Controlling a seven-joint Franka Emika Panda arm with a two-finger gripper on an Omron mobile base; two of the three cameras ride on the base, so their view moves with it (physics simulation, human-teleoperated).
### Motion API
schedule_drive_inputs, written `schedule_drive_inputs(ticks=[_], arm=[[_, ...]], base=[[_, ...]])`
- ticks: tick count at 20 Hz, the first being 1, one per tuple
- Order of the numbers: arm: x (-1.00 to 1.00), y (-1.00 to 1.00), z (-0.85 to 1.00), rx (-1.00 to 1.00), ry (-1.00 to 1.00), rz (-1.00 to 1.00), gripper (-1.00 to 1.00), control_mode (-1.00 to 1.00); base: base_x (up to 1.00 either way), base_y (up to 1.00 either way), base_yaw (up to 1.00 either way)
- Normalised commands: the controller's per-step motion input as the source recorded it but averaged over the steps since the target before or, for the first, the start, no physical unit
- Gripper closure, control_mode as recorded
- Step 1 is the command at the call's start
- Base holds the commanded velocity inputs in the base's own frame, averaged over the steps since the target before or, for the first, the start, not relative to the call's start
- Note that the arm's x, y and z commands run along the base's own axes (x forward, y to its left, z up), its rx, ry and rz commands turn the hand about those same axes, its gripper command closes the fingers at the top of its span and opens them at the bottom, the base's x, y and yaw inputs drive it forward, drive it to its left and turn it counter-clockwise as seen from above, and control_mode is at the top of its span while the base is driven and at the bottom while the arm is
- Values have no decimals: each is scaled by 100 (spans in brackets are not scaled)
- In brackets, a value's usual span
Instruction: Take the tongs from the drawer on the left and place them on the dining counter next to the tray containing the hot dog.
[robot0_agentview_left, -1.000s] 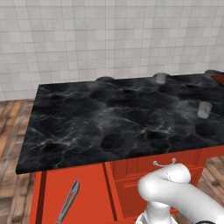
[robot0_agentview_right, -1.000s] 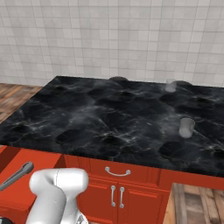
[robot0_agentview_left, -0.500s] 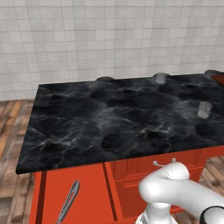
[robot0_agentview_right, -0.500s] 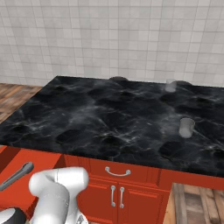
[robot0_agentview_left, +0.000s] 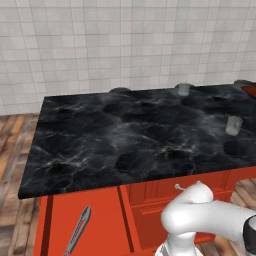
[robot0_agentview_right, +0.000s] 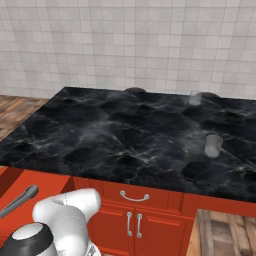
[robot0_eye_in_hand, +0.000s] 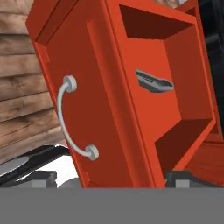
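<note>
The drawer (robot0_eye_in_hand: 144, 92) stands pulled out from the red-orange base under the left end of the black marble desk (robot0_agentview_left: 135, 135), its red inside open to view. The tongs (robot0_eye_in_hand: 154, 82) lie alone on the drawer's floor, slim and grey, well clear of the drawer's front panel and its curved silver bar handle (robot0_eye_in_hand: 72, 118). In the left base view the tongs (robot0_agentview_left: 78, 231) show as a long tapering piece lying lengthwise in the drawer (robot0_agentview_left: 82, 220), just below the desk's front edge; in the right base view they (robot0_agentview_right: 20, 199) lie at the far left, beside the arm's white elbow.

The gripper (robot0_eye_in_hand: 111, 178) hangs over the drawer front, its jaws spread wide with nothing between them and apart from the tongs.

On the desk, two small pale cups stand well apart from the drawer: one (robot0_agentview_left: 183, 89) near the desk's back edge, the other (robot0_agentview_left: 233, 125) toward its right end. At the far right edge of the desk a dark red-brown corner (robot0_agentview_left: 249, 89) is just visible; what it carries I cannot tell.
</note>
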Motion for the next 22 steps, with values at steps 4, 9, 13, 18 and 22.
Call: schedule_drive_inputs(ticks=[4,9,13,18,22], arm=[[6,-18,28,18,20,-3,-100,-100],[13,-23,14,19,11,0,-100,-100],[9,-16,12,21,10,0,-100,-100],[16,-14,19,20,24,0,-100,-100],[26,-13,25,16,34,0,-100,-100]], base=[[0,0,0],[0,0,0],[0,0,0],[0,0,0],[0,0,0]])
